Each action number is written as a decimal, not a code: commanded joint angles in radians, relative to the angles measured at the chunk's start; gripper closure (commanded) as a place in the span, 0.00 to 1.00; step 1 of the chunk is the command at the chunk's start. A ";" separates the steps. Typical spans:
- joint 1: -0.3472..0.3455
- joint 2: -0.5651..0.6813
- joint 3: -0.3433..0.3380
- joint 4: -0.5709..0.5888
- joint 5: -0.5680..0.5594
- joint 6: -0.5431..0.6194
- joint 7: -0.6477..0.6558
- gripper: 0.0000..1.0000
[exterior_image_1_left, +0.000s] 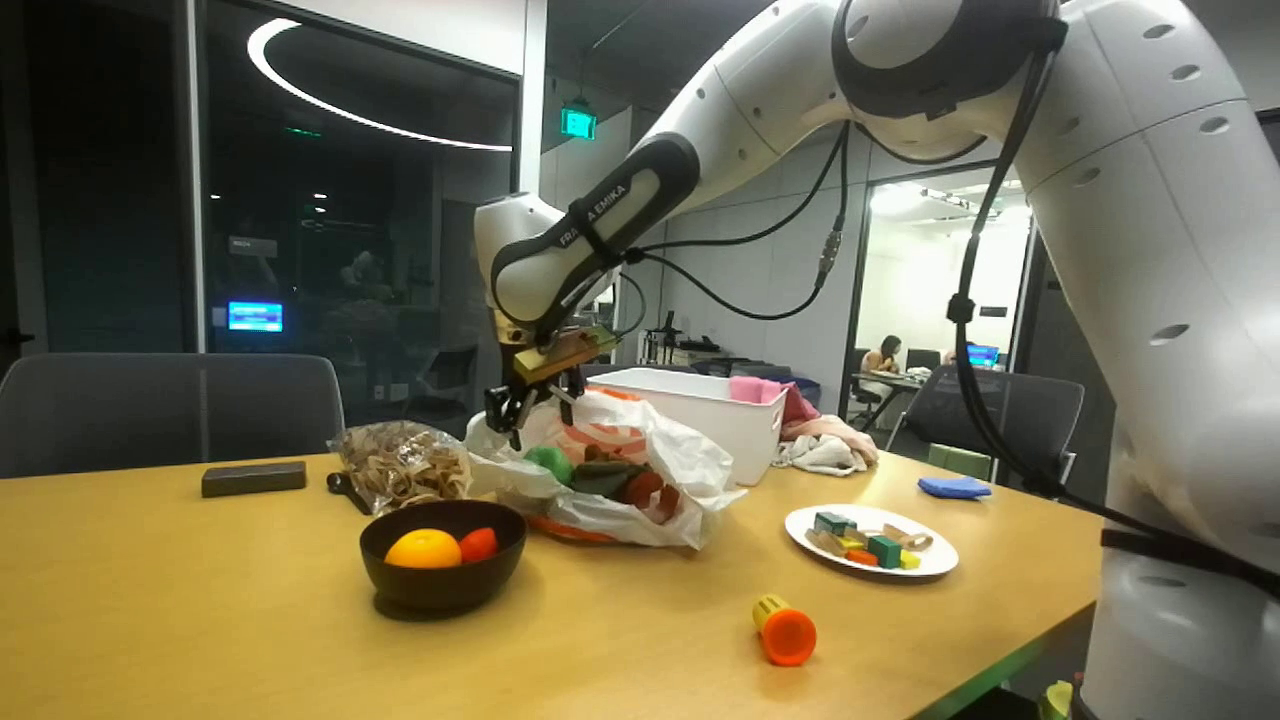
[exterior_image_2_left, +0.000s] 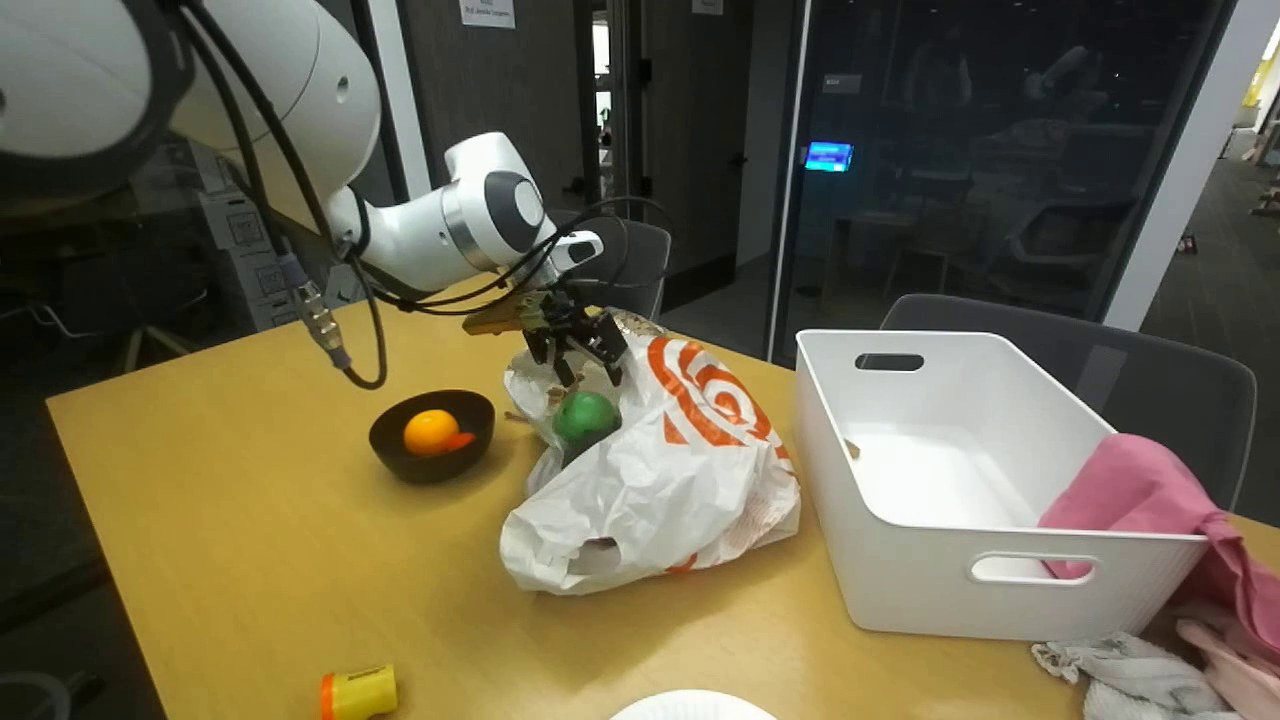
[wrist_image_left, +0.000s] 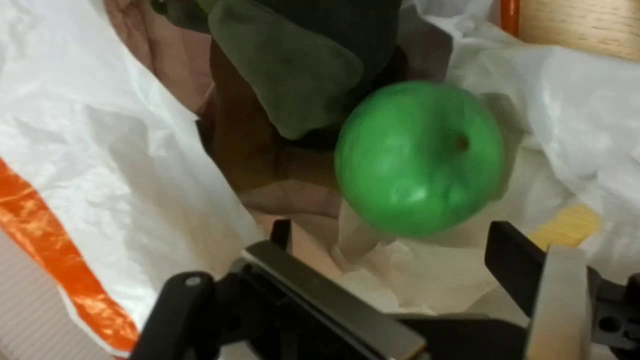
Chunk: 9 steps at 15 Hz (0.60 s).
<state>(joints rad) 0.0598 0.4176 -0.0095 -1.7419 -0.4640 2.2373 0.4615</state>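
The hand (exterior_image_2_left: 590, 375), spread and empty, hovers above the green apple (wrist_image_left: 417, 160) in the bag (exterior_image_2_left: 690, 480), toward the far edge of the counter (exterior_image_2_left: 250, 500). Lining up seems underway; a grasp calls for lowering astride it.

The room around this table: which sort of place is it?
Probably an office meeting room: an exterior view shows a mesh-backed chair at the table, a glass wall, and a person seated in the background.
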 joint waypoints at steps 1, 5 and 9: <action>0.032 -0.041 -0.011 -0.057 0.071 0.054 -0.016 0.00; 0.079 -0.131 0.009 -0.167 0.123 0.080 0.013 0.00; 0.137 -0.201 0.038 -0.255 0.133 0.105 0.059 0.00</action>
<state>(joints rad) 0.1659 0.3042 0.0120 -1.8978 -0.3600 2.3020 0.4886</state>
